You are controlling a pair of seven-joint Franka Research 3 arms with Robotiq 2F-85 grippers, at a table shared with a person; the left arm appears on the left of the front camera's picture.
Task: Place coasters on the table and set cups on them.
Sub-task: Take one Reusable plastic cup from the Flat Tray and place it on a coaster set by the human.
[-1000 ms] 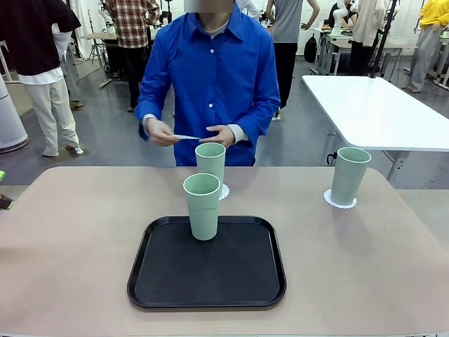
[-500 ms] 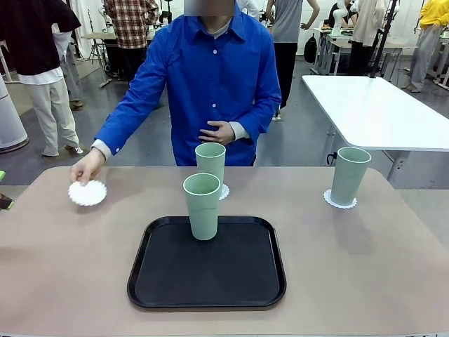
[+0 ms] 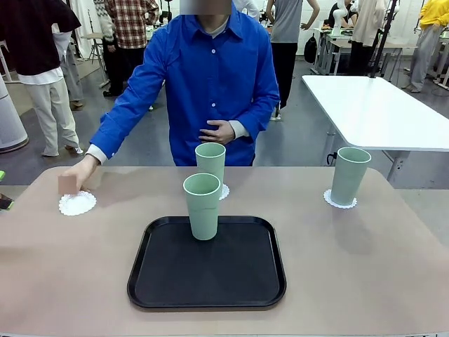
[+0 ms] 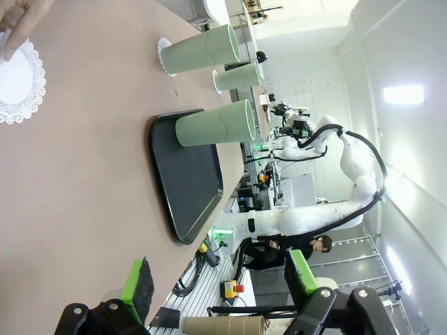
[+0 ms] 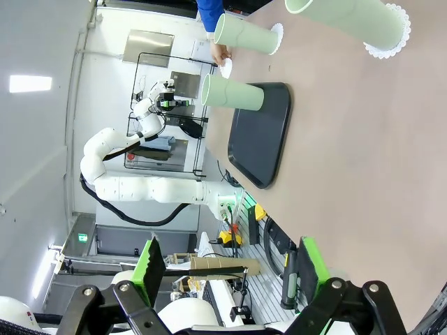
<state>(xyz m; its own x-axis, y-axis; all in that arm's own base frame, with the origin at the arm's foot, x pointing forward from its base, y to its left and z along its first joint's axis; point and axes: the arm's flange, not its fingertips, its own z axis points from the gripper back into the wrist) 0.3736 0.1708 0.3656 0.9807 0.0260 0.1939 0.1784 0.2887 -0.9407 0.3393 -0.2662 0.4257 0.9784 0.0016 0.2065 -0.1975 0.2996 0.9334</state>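
Front view: a person's hand (image 3: pixel 70 184) pins the left coaster (image 3: pixel 78 205) flat near the left edge of the table (image 3: pixel 365 267). That probably readies it for the tray cup (image 3: pixel 202 206), which stands on the black tray (image 3: pixel 210 281). The middle cup (image 3: pixel 210 161) and right cup (image 3: pixel 349 175) each have one underneath. You've got bare tabletop between tray and left coaster.
Left wrist view: your left gripper (image 4: pixel 220 279) is spread wide, empty, back from the tray.
Right wrist view: right gripper (image 5: pixel 230 269) likewise spread, nothing held, bare tabletop ahead.
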